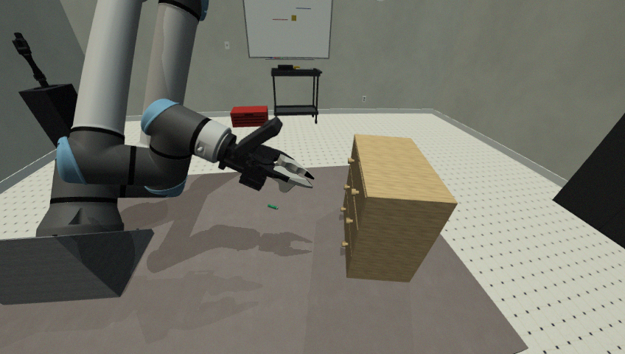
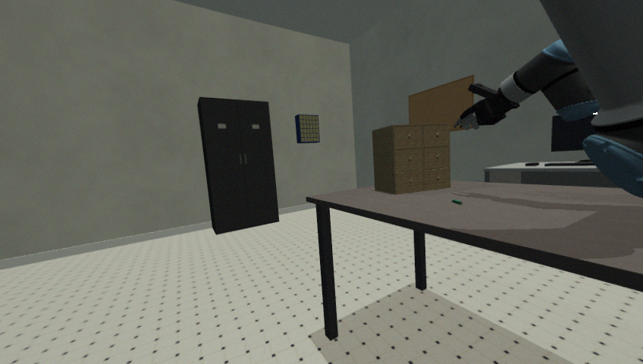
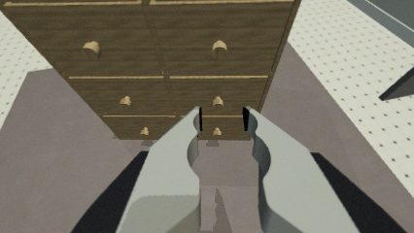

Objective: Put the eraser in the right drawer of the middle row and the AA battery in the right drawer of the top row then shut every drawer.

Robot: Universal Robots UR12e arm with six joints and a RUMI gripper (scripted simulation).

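The wooden chest (image 1: pixel 405 170) (image 2: pixel 383 162) (image 3: pixel 146 63) stands upright with all its drawers shut. The wrist view shows the right-hand knobs of the top row (image 3: pixel 220 47), middle row (image 3: pixel 218 102) and bottom row (image 3: pixel 217 131). My gripper (image 1: pixel 312 181) (image 2: pixel 456 127) (image 3: pixel 222 109) is partly open and empty. It hangs above the table in front of the right column, clear of the chest. A small green cylinder (image 1: pixel 273 206) (image 2: pixel 456 202), seemingly the AA battery, lies on the table in front of the chest. I see no eraser in any view.
The table (image 1: pixel 372 316) (image 2: pixel 383 211) carries the arm's base and the chest. Its edge runs behind the chest. A black cabinet (image 2: pixel 239 180), a cart (image 1: pixel 295 109) and a red toolbox (image 1: pixel 249 116) stand away from the table.
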